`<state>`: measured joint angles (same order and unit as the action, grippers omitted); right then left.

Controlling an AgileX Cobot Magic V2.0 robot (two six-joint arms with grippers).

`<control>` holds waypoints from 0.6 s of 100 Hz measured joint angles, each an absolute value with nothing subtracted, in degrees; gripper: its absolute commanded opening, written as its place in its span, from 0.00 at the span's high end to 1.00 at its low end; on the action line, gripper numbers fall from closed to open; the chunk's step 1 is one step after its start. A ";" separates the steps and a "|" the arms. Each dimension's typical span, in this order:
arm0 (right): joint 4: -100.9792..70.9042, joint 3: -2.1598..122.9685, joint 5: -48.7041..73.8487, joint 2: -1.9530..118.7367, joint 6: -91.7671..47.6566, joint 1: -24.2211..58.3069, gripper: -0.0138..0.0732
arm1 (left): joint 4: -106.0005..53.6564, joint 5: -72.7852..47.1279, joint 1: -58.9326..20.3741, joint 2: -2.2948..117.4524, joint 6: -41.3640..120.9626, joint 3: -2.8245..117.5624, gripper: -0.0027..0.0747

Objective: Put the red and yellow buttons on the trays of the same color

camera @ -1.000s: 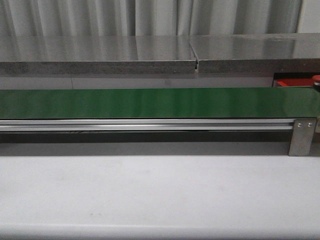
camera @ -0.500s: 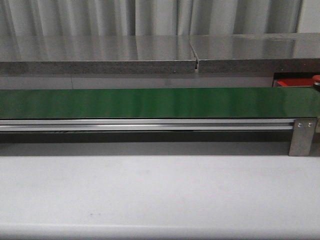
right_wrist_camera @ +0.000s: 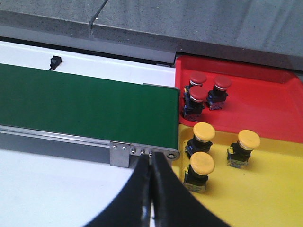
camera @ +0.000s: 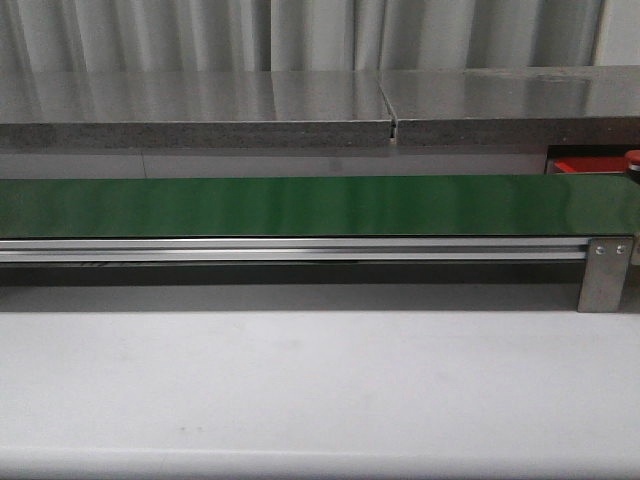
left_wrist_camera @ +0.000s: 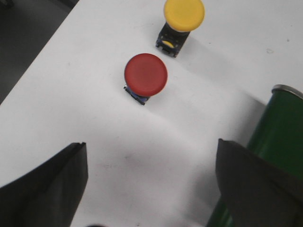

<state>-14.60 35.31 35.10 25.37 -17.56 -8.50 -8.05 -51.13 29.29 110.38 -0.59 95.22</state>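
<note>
While both arms sit out of the front view, the wrist cameras give the stock. Item one: red button (left_wrist_camera: 146, 75), round cap on a dark base, standing on the white table (left_wrist_camera: 85, 71) beyond my left gripper (left_wrist_camera: 151, 184), lying at about twelve o'clock from the gap between the fingers, a shade toward eleven, well apart from both tips. Item two: yellow button (left_wrist_camera: 184, 14), same build, farther out along nearly the same line at about one o'clock, near the red one but not touching it. Left fingers (left_wrist_camera: 52, 184): spread wide, holding nothing. Green belt (left_wrist_camera: 279, 137): its roller end lies just beside my left gripper at three o'clock. Item three: red tray (right_wrist_camera: 265, 104) past the belt's far end, carrying three red-capped buttons; yellow tray (right_wrist_camera: 265, 189) next to it, carrying three yellow-capped buttons. Right gripper (right_wrist_camera: 151, 189): fingers pressed together, nothing between them, hanging above the belt's end bracket with the trays at about two o'clock. Judgement: the left arm is the nearer one to both loose buttons; each cap is round, so no long axis governs the approach, and the coming move turns on a straight reach forward, with the red button met first
</note>
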 measured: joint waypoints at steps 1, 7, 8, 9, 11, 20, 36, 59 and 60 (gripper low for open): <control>-14.60 35.31 35.10 25.37 -17.56 -8.50 0.98 | -8.05 -51.34 29.44 110.92 -0.46 95.52 0.25; -14.60 35.31 35.10 25.37 -17.56 -8.50 0.98 | -8.05 -52.28 29.82 113.00 0.33 97.87 0.25; -14.60 35.31 35.10 25.37 -17.56 -8.50 0.98 | -8.05 -52.29 29.83 113.53 0.61 98.11 0.25; -14.60 35.31 35.10 25.37 -17.56 -8.50 0.98 | -8.05 -52.42 29.83 113.78 0.74 98.59 0.25; -14.60 35.31 35.10 25.37 -17.56 -8.50 0.98 | -8.05 -52.39 29.94 114.53 1.09 99.31 0.25; -14.60 35.31 35.10 25.37 -17.56 -8.50 0.98 | -8.05 -52.66 29.94 117.65 2.26 102.07 0.25; -14.60 35.31 35.10 25.37 -17.56 -8.50 0.98 | -9.00 -51.05 29.94 121.68 4.91 103.85 0.25; -14.60 35.31 35.10 25.37 -17.56 -8.50 0.98 | -9.43 -46.05 29.94 125.06 5.63 104.75 0.25; -14.60 35.31 35.10 25.37 -17.56 -8.50 0.98 | -9.58 -45.91 29.94 125.35 5.61 104.84 0.25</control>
